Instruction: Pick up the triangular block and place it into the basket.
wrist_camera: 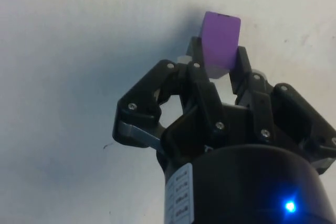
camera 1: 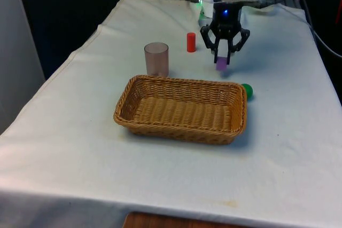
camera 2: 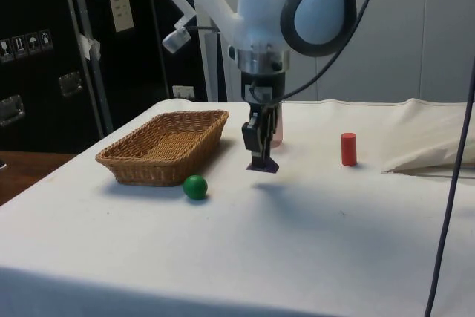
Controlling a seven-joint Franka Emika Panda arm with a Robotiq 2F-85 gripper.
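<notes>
side view: one purple block (camera 2: 263, 164), one basket (camera 2: 165, 146).

The basket (camera 1: 180, 109) is being seen mid-table. Behind it, toward the front view's left, a cup (camera 1: 156, 59) is standing; a cylinder (camera 1: 191, 42) further back. A ball (camera 1: 247, 91) is lying just beside the basket's far right corner.

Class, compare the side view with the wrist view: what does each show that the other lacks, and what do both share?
Side view alone: the woven wicker basket, the green ball before it, the red cylinder, and the block lifted clear of the cloth. Wrist view alone: the block's flat purple face seen from above, between the fingers. Both: the black gripper shut on the purple triangular block over the white cloth.
</notes>
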